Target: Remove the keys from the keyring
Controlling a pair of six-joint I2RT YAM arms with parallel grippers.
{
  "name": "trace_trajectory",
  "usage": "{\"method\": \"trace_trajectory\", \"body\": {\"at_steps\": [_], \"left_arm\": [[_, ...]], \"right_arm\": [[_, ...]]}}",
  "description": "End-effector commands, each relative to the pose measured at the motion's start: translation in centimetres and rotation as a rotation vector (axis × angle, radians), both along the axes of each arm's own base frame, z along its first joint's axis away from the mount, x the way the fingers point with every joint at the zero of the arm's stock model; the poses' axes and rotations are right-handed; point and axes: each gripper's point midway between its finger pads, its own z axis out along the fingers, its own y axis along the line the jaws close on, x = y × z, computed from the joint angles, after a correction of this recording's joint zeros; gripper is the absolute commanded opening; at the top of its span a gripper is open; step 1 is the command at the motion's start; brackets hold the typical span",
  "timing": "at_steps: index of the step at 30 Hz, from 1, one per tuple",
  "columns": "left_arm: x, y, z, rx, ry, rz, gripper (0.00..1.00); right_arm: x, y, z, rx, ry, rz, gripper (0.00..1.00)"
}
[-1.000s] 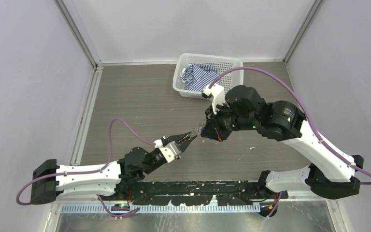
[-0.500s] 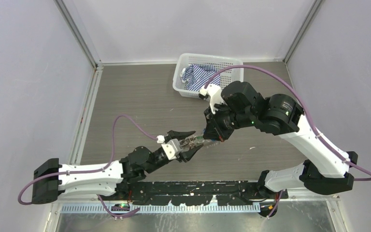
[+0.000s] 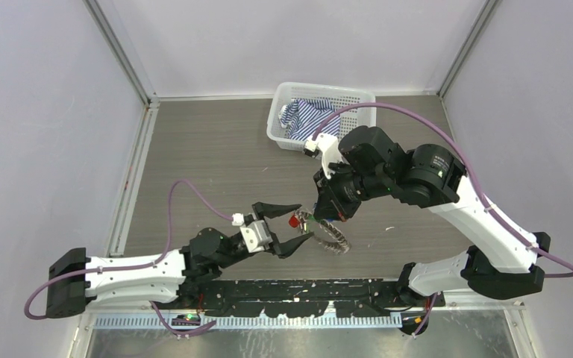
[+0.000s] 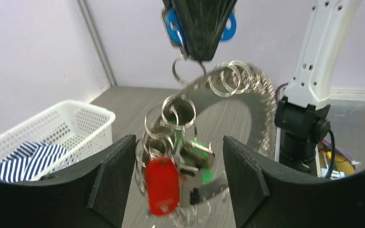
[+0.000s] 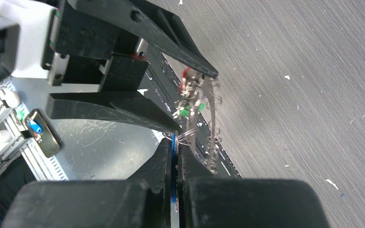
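My right gripper is shut on the blue key and hangs above the table. The keyring, a thin toothed hoop strung with small split rings, dangles from that blue key. A red key, a green tag and a silvery key hang on linked rings below it. My left gripper is open, with this bunch dangling between its fingers and untouched by them. From above, the keyring hangs just right of the left gripper, with the red key beside it.
A white plastic basket holding a blue-striped cloth stands at the back of the table, behind the right arm. A black rail with both arm bases runs along the near edge.
My left gripper has opened, let go of the keys and drawn back slightly. The ring has swung down and now hangs from the right gripper, which stays shut.
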Motion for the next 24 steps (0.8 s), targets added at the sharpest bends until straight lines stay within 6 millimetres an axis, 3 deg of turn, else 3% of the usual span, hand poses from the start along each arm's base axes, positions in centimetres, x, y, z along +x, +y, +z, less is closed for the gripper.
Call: {"method": "trace_trajectory", "body": {"at_steps": [1,8,17,24], "left_arm": [[-0.8,0.9,4.7,-0.093,-0.071,-0.029,0.69],[-0.6,1.3,6.2,-0.046,-0.15,0.001,0.7],[-0.6,-0.7,6.6,-0.08,-0.096,-0.039,0.68],[1.9,-1.5,6.5,-0.107,-0.011,0.075,0.54]], "right_arm": [[-0.7,0.2,2.2,0.092,-0.045,0.067,0.01],[-1.0,0.4,2.3,0.108,-0.042,0.084,0.01],[-0.1,0.6,2.9,0.118,-0.057,0.028,0.01],[0.1,0.9,3.0,0.127,-0.051,0.01,0.01]]}}
